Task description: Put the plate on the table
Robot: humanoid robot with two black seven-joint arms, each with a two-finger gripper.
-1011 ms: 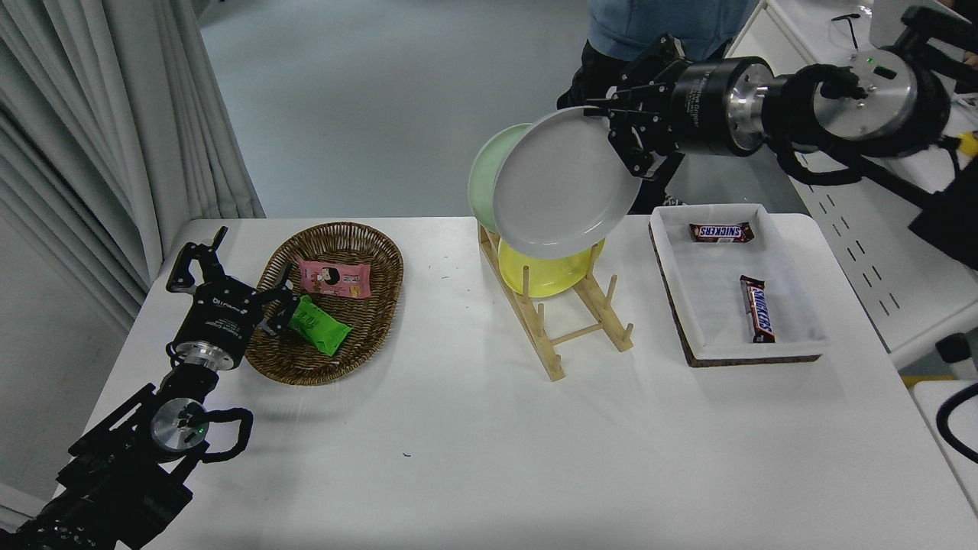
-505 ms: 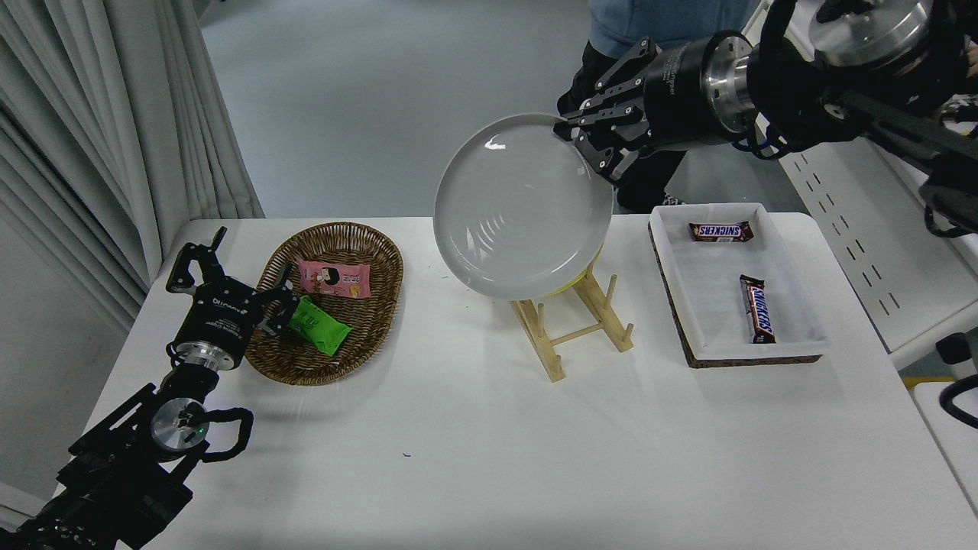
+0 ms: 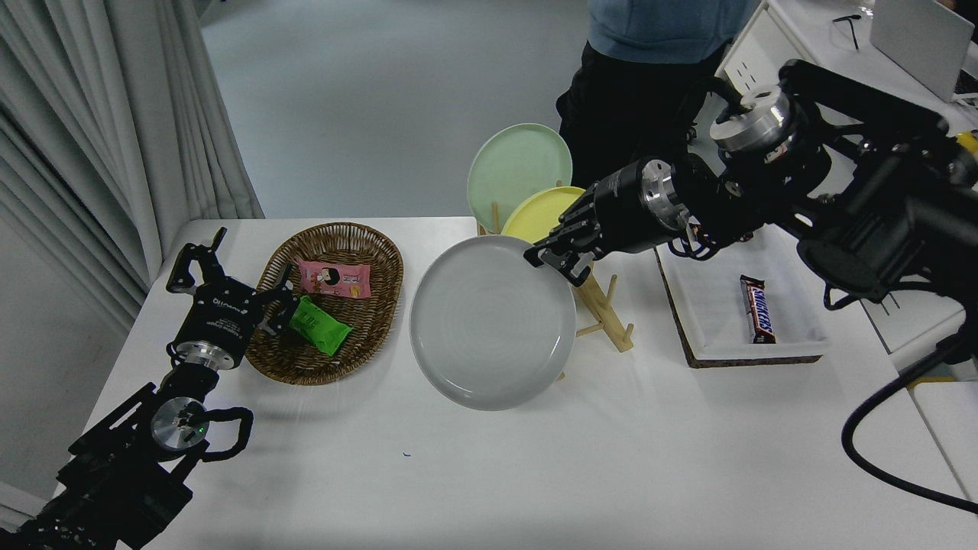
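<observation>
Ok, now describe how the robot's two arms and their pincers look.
Both arms are black. The right pincer has black linkage fingers on a black cylindrical body, followed by a polished silver ring, with a thick black cable looping below the arm. The left pincer is alike, with small white lettering, a silver ring, a green light and a black cable loop.

Black arms (image 3: 863,221), silver wrist rings, looped black cables, green indicator light

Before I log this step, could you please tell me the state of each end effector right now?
Left end effector: open, holding nothing, parked beside the basket.
Right end effector: closed on the grey plate by its rim.
</observation>
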